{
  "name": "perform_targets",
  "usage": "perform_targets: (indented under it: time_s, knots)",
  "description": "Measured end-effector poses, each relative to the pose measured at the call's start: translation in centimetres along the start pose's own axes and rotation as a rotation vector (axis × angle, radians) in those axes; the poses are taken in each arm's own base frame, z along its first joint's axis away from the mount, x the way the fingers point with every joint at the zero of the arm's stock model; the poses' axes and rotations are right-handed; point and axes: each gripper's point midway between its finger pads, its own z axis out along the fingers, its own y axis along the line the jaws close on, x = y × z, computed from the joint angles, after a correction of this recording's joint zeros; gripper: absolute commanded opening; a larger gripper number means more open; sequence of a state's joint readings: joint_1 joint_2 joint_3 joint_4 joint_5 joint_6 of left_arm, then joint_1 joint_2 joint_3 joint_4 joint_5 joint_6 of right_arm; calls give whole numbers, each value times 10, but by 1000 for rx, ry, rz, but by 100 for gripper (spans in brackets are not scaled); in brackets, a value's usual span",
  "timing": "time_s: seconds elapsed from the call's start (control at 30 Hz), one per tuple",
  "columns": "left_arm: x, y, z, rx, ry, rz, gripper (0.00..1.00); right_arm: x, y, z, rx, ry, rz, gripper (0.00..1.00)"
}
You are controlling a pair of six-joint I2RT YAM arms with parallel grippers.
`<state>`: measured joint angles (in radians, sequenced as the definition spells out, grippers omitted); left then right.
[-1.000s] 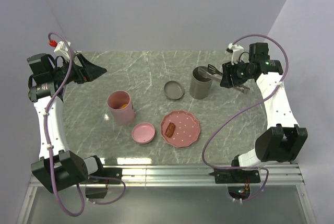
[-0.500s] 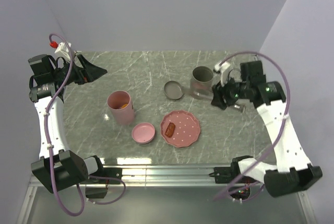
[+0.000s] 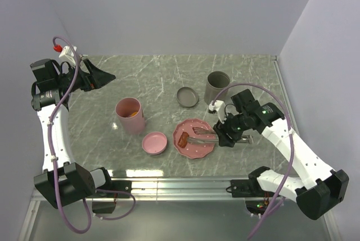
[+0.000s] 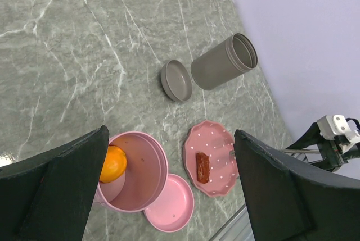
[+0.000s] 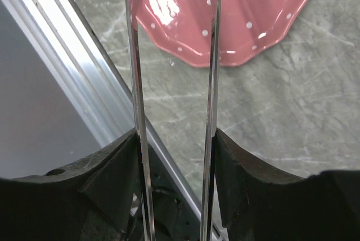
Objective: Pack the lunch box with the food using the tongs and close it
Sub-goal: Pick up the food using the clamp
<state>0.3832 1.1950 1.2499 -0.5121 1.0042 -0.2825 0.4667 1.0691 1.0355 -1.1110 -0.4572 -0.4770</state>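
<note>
Tabletop (image 3: 152,78): bare marble across the upper band and right side of the top view, aluminium rail (image 3: 185,183) along the lower edge. Left claw (image 3: 95,77) at upper left, jaws spread wide. Pink lunch box (image 3: 130,116) left of centre, open, whole orange inside. Scalloped plate (image 3: 194,138) near the lower edge. Right claw (image 3: 226,135) grips tongs (image 3: 203,133), tips over the plate just right of the sausage bit (image 3: 183,139).
</note>
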Motion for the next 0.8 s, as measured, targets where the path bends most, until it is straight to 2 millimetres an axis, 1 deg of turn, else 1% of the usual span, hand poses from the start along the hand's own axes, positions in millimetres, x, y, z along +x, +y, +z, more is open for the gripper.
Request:
perform_targets:
  time_s: [0.2,0.3,0.5,0.8]
  knots:
    - [-1,-3,-2,2,-5,9,99,-6,0,7,13,-7,6,54]
    - [-1,-3,-2,2,-6,9,99,-4,0,11,15,21,8,49]
    - [-1,-3,-2,2,-6,9,99,-1,-4,16,51,64,7,43]
    - [-1,-4,-2,2,-6,10,99,3,-11,30,80,132,13,41]
